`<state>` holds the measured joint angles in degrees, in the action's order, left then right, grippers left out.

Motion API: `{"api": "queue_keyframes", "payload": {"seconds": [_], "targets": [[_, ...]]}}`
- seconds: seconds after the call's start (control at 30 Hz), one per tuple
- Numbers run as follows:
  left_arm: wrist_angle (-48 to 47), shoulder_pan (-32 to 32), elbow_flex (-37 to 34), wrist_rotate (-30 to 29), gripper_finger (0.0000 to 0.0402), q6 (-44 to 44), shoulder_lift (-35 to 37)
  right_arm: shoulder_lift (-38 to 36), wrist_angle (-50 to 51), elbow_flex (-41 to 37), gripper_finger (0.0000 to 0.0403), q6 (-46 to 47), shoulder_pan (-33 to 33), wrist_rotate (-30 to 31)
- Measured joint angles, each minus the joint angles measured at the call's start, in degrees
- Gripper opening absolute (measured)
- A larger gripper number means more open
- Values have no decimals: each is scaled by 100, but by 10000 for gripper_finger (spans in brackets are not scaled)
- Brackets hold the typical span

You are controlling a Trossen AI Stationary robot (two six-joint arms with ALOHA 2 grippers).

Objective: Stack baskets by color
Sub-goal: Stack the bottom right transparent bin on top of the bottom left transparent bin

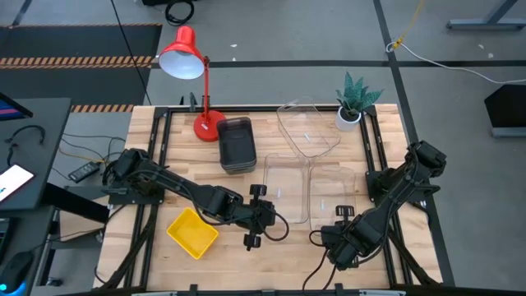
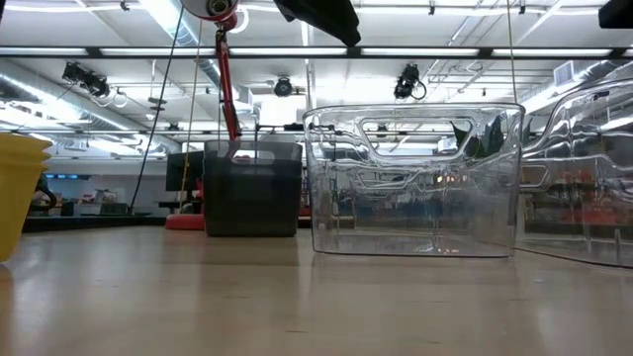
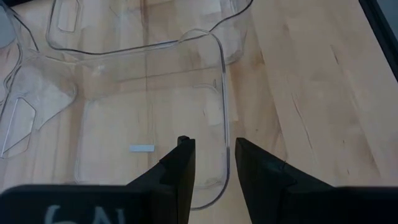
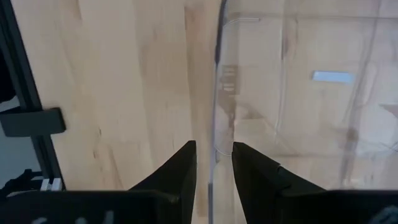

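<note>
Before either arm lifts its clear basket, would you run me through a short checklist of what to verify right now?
1. Left gripper straddles the wall of its clear basket: not yet.
2. Right gripper straddles the wall of the neighbouring clear basket: ok.
3. Fingers clamped firmly on both walls: not yet.
4. Third clear basket lies clear of both arms: ok.
5. Grey baskets already stacked: ok.
6. Yellow basket out of the lift path: ok.
</note>
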<state>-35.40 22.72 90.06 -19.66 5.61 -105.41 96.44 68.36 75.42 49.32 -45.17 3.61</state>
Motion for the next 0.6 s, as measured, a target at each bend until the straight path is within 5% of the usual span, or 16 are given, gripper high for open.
{"api": "queue_keyframes", "payload": {"seconds": [0.37, 0.6], "targets": [[19, 0, 0, 0, 121, 280, 1, 11, -694, -775, 103, 61, 72, 136], [-83, 13, 0, 1, 121, 284, 20, 11, -764, -928, 29, 1, 299, 74]]}}
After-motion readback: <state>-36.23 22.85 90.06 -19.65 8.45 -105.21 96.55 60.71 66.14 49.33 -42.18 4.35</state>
